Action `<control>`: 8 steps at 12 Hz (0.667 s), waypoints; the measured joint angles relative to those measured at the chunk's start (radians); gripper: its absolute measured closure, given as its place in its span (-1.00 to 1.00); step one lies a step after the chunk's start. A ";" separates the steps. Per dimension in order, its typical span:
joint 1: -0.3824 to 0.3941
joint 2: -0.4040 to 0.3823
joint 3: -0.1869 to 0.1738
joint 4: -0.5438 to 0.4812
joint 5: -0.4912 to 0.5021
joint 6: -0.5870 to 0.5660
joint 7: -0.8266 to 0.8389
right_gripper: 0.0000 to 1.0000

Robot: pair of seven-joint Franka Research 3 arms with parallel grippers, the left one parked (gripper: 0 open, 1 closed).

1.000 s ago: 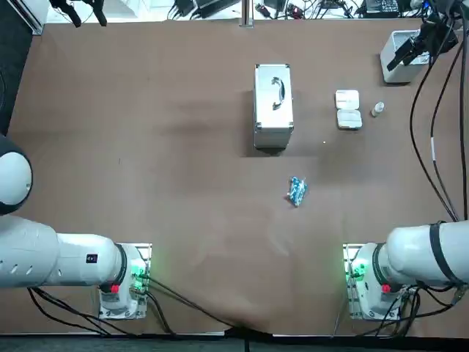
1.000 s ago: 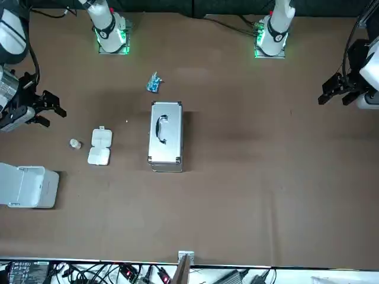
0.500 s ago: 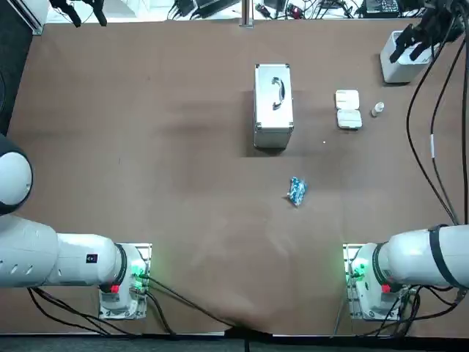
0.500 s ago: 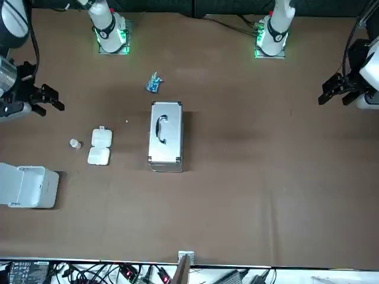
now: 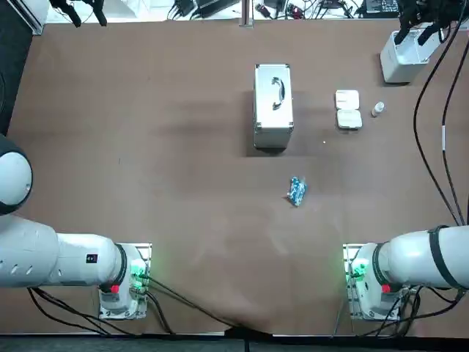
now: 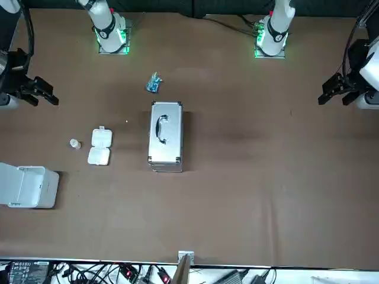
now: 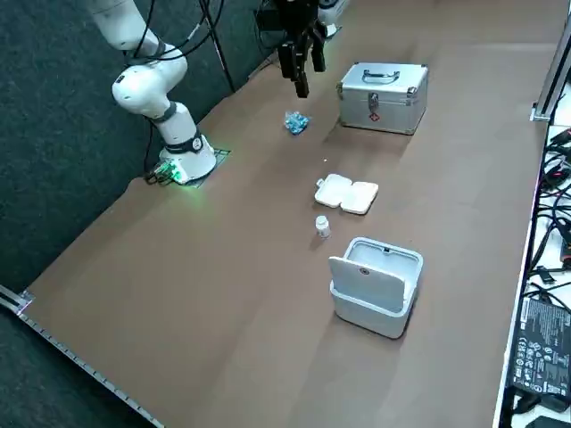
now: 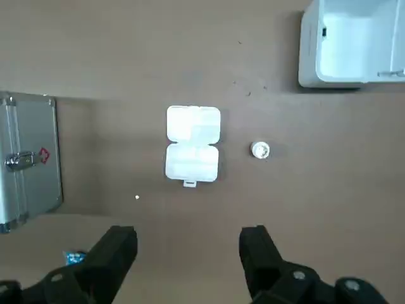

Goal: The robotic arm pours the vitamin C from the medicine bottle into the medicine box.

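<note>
- Right tool (image 8: 188, 237) is wide open, nothing btwn its two dark fingers (image 8: 120, 247); it holds nothing
- Tool (image 6: 47, 93) hangs in the air over the robot's R side of the bench (image 5: 146, 147), touching nothing; side cam shows it up high w/ fingers pointing down (image 7: 303, 71)
- Wrist cam looks straight down on box and bottle, both lying beyond the fingertips, well apart from them
- Bottle (image 5: 377, 109) is small, pale, w/ a white top; it stands on the bench by itself (image 8: 260, 150)
- It sits just beside the box (image 5: 348, 110), on the box's R side by the robot's reckoning, not touching it (image 6: 74, 144)
- Box is white and open, both halves flat on the bench side by side, hinge btwn them (image 8: 193, 142); can't tell what's inside the compartments
- Side cam: bottle (image 7: 322, 226) lies btwn box (image 7: 347, 193) and bin (image 7: 375, 285)
- Bin is white, lid up, at the far R corner of the bench (image 5: 403, 59); looks bare inside from the wrist cam (image 8: 351, 44)
- Metal case (image 5: 273, 103) w/ a handle on top lies shut mid-bench, to the L of the box, apart from it (image 6: 164, 137)
- Small blue packet (image 5: 296, 191) lies on the bench nearer the robot than the case, apart from all else (image 7: 296, 122)
- Bottle, box, case, bin and packet all rest on the brown bench w/ none of them touching another
</note>
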 joint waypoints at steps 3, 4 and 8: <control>0.028 0.005 0.002 0.044 -0.020 -0.056 0.072 -1.00; 0.035 0.009 0.003 0.084 -0.023 -0.096 0.086 -1.00; 0.041 0.065 0.005 0.225 -0.025 -0.185 0.104 -1.00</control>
